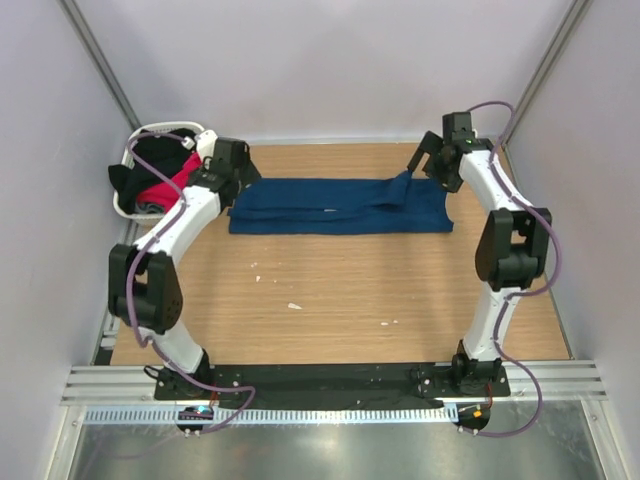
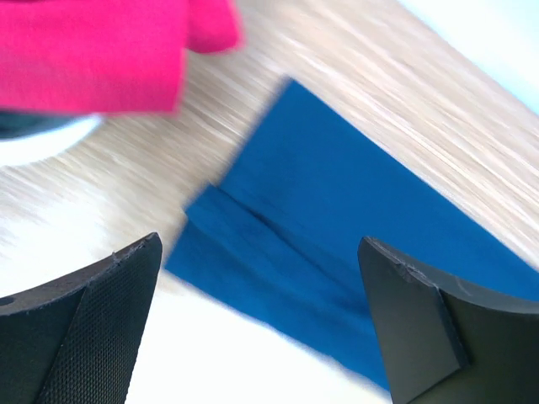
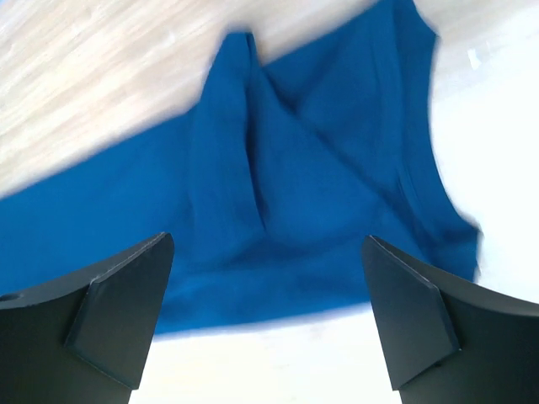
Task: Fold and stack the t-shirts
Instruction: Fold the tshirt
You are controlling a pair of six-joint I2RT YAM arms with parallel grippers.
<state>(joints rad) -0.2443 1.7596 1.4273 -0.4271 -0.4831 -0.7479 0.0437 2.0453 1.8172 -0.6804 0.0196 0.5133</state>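
1. Navy t-shirt (image 1: pixel 340 206): flat on table (image 1: pixel 330 300), folded to a long strip running L–R. Ref. item for all entries below.
2. Navy tee, right end: fabric bunched into a raised peak w/ a diagonal ridge, not lying flat.
3. Left gripper (image 2: pixel 259 244): over navy tee's left end. Fingers apart, nothing btw them.
4. Right gripper (image 3: pixel 268 242): over navy tee's right end, by the peak. Fingers apart, holding nothing.
5. Pink t-shirt (image 1: pixel 170 185) and black t-shirt (image 1: pixel 150 155): left of navy tee, heaped unfolded in white basket (image 1: pixel 133 205). Pink hangs near navy tee's left corner.
6. Risk A (est.): folding now would press the right-end ridge in, giving a lopsided, creased fold.
7. Risk B (est.): a pinch taking only the top layer would pull the strip open.
8. Risk C (est.): left gripper works close to the pink tee and could snag it.
9. Risk D (est.): unequal lift btw the ends would skew the tee.
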